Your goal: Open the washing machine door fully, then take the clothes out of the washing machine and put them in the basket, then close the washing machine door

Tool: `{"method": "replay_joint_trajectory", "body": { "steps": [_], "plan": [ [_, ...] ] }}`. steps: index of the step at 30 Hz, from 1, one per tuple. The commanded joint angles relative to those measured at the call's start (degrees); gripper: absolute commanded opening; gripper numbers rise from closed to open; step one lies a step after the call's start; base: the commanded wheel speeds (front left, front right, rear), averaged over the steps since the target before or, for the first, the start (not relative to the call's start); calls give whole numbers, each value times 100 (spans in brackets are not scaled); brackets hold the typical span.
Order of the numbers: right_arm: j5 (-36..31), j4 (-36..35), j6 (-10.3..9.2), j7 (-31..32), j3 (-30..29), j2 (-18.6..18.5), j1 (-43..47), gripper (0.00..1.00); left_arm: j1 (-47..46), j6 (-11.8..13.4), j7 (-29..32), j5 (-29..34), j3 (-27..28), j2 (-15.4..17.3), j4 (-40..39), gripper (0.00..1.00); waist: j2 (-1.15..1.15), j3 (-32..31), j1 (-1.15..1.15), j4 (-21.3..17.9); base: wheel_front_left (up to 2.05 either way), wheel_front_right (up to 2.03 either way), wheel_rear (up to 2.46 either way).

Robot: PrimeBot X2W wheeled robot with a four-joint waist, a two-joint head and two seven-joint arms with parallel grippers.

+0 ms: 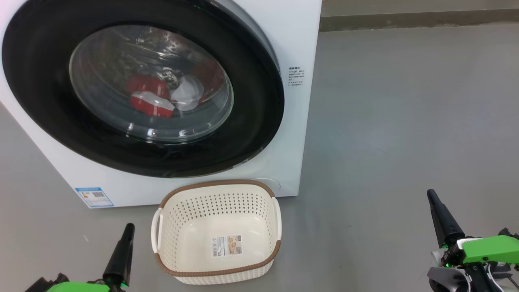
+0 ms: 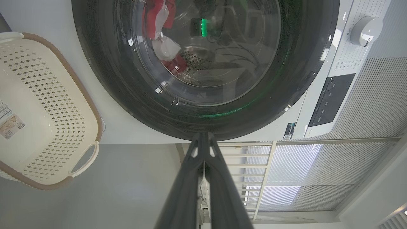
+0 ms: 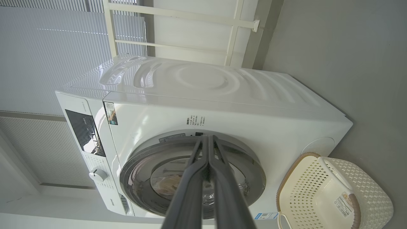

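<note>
Left gripper [image 1: 128, 228]: nearest the viewer, low at the left. Its two dark fingers are pressed together, holding nothing, and point up toward the machine.
Right gripper [image 1: 431, 196]: low at the right, also pinched shut and empty. It hangs over bare floor [image 1: 405, 121], well apart from the basket and machine.
Basket [image 1: 215, 183]: cream with a brown rim, empty, on the floor just in front of the machine. It sits between the grippers, nearer the left one.
Washing machine [image 1: 298, 44]: a white front-loader, far and to the left.
Door [image 1: 40, 105]: a round black rim around clear glass, slightly ajar, with a gap along its right edge.
Clothes [image 1: 149, 97]: red and white, lying inside the drum behind the glass.
Step in hand: probably the first one, opening the door, which has not begun.
Next move: one gripper likely has to reach the door's edge, part its fingers and pull. I cannot make out the handle.
</note>
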Motion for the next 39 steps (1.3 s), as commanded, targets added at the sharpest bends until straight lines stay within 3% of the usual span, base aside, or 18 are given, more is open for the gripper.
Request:
{"method": "replay_joint_trajectory", "body": {
  "steps": [1, 10, 11, 21, 25, 39],
  "plan": [
    [-57, -142, 45, 29, 87, -36, -259, 0, -238, -42, -40, -31, 159, 104, -127, 0, 0, 0, 0, 0, 0, 0, 0],
    [-62, -142, 45, 35, 81, -32, -259, 0, -238, -42, -40, -31, 159, 104, -127, 0, 0, 0, 0, 0, 0, 0, 0],
    [0, 0, 0, 23, -4, 7, -1, 100, 0, 0, 0, 0, 0, 0, 0, 100, 0, 0, 0, 0, 0, 0, 0],
    [-66, 169, 1, -81, 99, 72, 164, 100, 149, 2, -109, 98, -41, -57, 133, 100, 0, -9, 13, 6, 0, 0, 0],
    [-178, 142, 3, -153, 160, 40, 185, 100, 171, 0, -180, 252, -57, -29, 85, 100, 0, 2, 1, 10, 0, 0, 0],
    [-845, 171, 8, -393, 402, -95, 169, 100, 221, -5, -425, 1402, -58, -21, -58, 100, 0, 31, 0, 20, 0, 0, 0]
  ]
}}
